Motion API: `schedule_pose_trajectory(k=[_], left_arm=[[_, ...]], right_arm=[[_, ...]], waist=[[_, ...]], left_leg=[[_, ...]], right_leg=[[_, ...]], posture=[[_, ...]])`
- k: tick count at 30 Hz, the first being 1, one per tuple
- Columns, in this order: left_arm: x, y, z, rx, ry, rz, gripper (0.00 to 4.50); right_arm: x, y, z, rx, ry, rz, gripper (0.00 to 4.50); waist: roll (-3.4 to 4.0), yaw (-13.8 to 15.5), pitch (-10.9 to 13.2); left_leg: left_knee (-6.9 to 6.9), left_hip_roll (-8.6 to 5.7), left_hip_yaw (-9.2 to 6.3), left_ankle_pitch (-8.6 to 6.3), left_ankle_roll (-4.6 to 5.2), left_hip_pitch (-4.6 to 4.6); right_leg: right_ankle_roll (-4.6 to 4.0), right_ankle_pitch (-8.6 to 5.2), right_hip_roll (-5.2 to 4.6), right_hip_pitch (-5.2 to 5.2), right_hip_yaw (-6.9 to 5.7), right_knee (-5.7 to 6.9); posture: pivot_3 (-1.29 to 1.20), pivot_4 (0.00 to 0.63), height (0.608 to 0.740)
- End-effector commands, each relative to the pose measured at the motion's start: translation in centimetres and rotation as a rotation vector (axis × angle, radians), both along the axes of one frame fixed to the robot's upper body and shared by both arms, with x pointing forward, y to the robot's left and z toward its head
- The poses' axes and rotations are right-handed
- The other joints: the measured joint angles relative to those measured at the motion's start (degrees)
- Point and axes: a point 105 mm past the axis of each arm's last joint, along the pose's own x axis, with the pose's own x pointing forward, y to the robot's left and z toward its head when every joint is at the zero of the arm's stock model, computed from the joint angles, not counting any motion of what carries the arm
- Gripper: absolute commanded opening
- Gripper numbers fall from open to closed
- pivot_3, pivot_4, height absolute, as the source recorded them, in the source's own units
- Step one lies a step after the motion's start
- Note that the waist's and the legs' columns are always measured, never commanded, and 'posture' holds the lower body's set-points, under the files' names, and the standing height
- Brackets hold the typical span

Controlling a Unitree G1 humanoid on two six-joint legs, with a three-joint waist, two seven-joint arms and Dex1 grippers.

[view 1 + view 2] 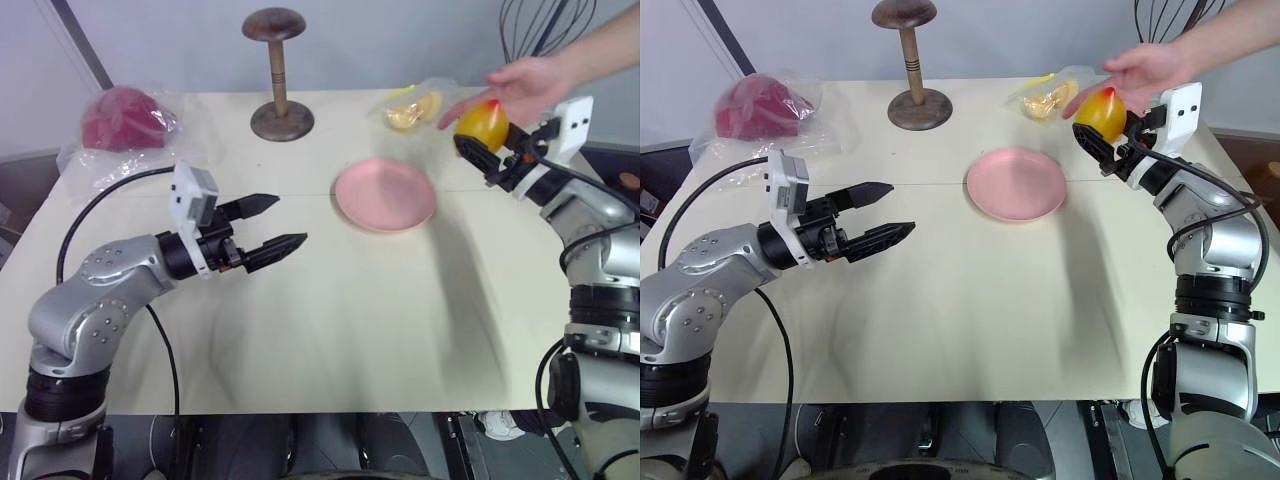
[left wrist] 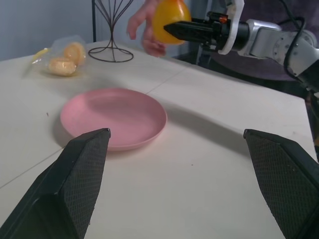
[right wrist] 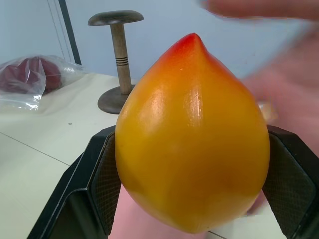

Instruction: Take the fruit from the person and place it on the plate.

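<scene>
Reaching in at the lower left of the head view, the left gripper (image 1: 278, 222) hangs over the table (image 1: 330, 340) with its jaws spread wide and nothing between them. A broad bare stretch of tabletop lies ahead of it and down to the near edge. Past that, at centre frame, the plate (image 1: 385, 195) sits flat, well in from every edge, with free surface all around it. Further back, at the upper right, the right gripper (image 1: 487, 150) is raised off the table with its two fingers clamped on either side of the fruit (image 1: 481, 123), red tip up; the fruit sits to the right of the plate and above it. The person's hand (image 1: 522, 88) is just behind the fruit, fingers close to its top. Along the far edge stand a wooden stand (image 1: 279, 75), a bag of red stuff (image 1: 123, 120) and a clear bag of pale orange pieces (image 1: 415, 108).
</scene>
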Motion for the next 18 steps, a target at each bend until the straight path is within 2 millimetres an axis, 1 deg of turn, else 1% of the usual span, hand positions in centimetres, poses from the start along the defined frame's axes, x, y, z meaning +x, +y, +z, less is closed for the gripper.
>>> schedule_pose_trajectory(k=[1, 2, 4, 6, 8, 10, 13, 15, 18], left_arm=[[-0.3, 0.2, 0.9, 0.002, -0.047, 0.000, 4.50], [-0.2, 0.2, 0.9, 0.005, -0.047, 0.003, 4.50], [0.0, 0.2, 0.8, 0.007, -0.050, 0.017, 4.50], [0.2, 0.2, 0.7, 0.009, -0.059, 0.029, 4.50], [0.8, 0.4, 0.6, 0.019, -0.079, 0.077, 4.50], [1.2, 0.5, 0.6, 0.022, -0.090, 0.107, 4.50], [1.1, 0.5, 0.2, 0.025, -0.094, 0.120, 4.50], [1.1, 0.4, 0.0, 0.035, -0.093, 0.127, 4.50], [0.9, 0.6, -0.6, 0.047, -0.083, 0.145, 4.50]], right_arm=[[-0.4, 2.4, 1.8, -0.022, -0.058, 0.077, 3.21], [-0.4, 3.3, 1.5, -0.025, -0.047, 0.103, 3.21], [0.0, 4.7, 1.0, 0.038, -0.018, 0.146, 3.21], [0.4, 5.2, 0.6, 0.070, 0.000, 0.151, 3.21], [1.7, 6.0, -1.9, 0.025, 0.059, 0.120, 3.21], [2.6, 6.6, -3.8, 0.001, 0.108, 0.102, 3.21], [3.2, 7.7, -5.6, 0.020, 0.155, 0.122, 3.21], [3.4, 8.2, -6.1, 0.041, 0.167, 0.136, 3.21], [4.0, 8.0, -6.8, 0.056, 0.179, 0.103, 3.21]], waist=[[0.00, -0.03, 0.00], [0.00, -0.05, 0.00], [0.00, -0.39, 0.00], [0.01, -0.30, 0.00], [0.01, -0.17, 0.00], [0.00, 0.00, 0.00], [0.01, 0.00, 0.00], [0.01, -0.21, 0.00], [0.01, -0.32, 0.01]], left_leg=[[0.00, 0.00, 0.00, 0.00, 0.00, 0.00], [0.00, 0.00, 0.00, 0.00, 0.00, 0.00], [-0.01, 0.03, 0.00, 0.00, 0.00, 0.01], [-0.02, 0.05, 0.00, 0.00, 0.00, 0.01], [-0.03, 0.04, 0.00, 0.01, -0.01, -0.02], [-0.01, 0.00, 0.00, 0.01, -0.02, -0.01], [-0.01, -0.02, -0.01, 0.01, -0.02, -0.01], [-0.02, -0.02, -0.01, 0.02, -0.03, -0.07], [-0.02, -0.02, -0.01, 0.02, -0.04, -0.08]], right_leg=[[0.00, 0.00, 0.00, 0.00, 0.00, 0.00], [0.00, 0.00, 0.01, 0.00, 0.00, 0.00], [0.00, 0.00, 0.03, -0.01, 0.00, 0.00], [0.00, 0.00, 0.05, -0.03, 0.01, 0.00], [0.00, 0.00, 0.04, -0.06, 0.01, 0.01], [-0.01, 0.00, 0.01, -0.02, 0.00, -0.01], [-0.01, 0.00, 0.00, -0.04, -0.01, 0.00], [-0.01, 0.00, 0.00, -0.10, 0.00, 0.01], [-0.01, 0.00, 0.00, -0.13, 0.00, 0.02]], posture=[[0.00, 0.150, 0.740], [0.00, 0.150, 0.740], [0.00, 0.150, 0.740], [0.00, 0.150, 0.740], [0.00, 0.150, 0.740], [0.00, 0.150, 0.740], [0.00, 0.150, 0.740], [0.00, 0.150, 0.740], [0.00, 0.150, 0.740]])
